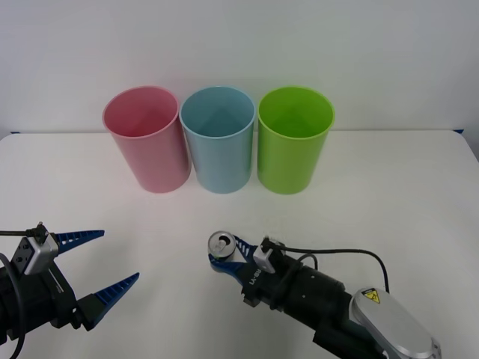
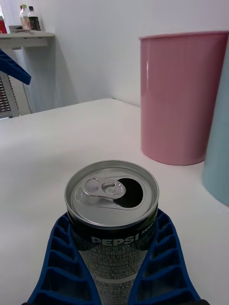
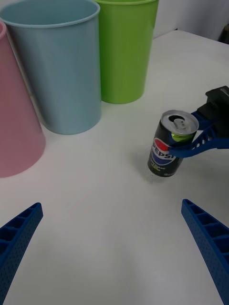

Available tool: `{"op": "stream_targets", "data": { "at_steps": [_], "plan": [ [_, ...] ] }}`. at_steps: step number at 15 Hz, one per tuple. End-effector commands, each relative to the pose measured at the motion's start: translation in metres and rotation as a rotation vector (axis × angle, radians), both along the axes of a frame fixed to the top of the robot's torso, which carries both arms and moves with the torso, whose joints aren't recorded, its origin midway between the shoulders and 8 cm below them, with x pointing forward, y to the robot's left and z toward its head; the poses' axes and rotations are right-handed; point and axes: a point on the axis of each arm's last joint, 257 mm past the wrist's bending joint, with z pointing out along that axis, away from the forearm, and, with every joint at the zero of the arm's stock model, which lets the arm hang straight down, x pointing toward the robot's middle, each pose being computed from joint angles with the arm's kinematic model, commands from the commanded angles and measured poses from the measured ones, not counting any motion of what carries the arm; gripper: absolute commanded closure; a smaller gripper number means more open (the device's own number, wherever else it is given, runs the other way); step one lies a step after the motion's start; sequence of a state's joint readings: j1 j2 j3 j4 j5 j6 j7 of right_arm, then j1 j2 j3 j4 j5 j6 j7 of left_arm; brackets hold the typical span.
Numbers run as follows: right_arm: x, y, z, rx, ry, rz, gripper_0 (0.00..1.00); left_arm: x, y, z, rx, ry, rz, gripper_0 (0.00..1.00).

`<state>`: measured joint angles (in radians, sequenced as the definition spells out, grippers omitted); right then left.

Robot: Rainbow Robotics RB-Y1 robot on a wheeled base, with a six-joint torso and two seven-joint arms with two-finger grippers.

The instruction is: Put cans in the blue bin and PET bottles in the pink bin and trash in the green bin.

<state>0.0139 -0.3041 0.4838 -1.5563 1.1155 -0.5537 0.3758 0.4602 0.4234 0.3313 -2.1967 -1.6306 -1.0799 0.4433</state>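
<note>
looks like a lab / test room to me, not a home. i'm working over a plain white table point(image 1: 419, 187) set vs a bare white wall point(image 1: 239, 45), no decor. three same-shape plastic bins, pink bin point(image 1: 146, 138), blue bin point(image 1: 218, 138), green bin point(image 1: 294, 138), stand in a tidy row like a staged sorting setup. in the right wrist view there's a shelf point(image 2: 26, 38) w/ a couple of bottles point(image 2: 27, 16) in the room behind.

White table point(image 1: 389, 194) bearing three upright bins in a row at its far side: pink bin point(image 1: 147, 142), blue bin point(image 1: 218, 142), green bin point(image 1: 293, 142).
</note>
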Motion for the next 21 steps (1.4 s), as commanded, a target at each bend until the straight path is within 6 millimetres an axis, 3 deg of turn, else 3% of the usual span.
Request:
{"op": "stream_targets", "data": {
  "at_steps": [1,6,9,15,21],
  "plan": [
    [-0.016,-0.035,0.013,-0.02,-0.028,-0.016,1.0,0.0,0.0,0.0,0.0,0.0,0.0,0.0],
    [-0.04,-0.087,0.051,-0.018,-0.074,-0.056,1.0,0.0,0.0,0.0,0.0,0.0,0.0,0.0],
    [-0.048,-0.098,0.088,0.012,-0.136,-0.04,1.0,0.0,0.0,0.0,0.0,0.0,0.0,0.0],
    [-0.045,-0.089,0.192,0.205,-0.208,-0.021,1.0,0.0,0.0,0.0,0.0,0.0,0.0,0.0],
    [0.003,-0.069,0.262,0.285,-0.261,-0.057,1.0,0.0,0.0,0.0,0.0,0.0,0.0,0.0]
  ]
}}
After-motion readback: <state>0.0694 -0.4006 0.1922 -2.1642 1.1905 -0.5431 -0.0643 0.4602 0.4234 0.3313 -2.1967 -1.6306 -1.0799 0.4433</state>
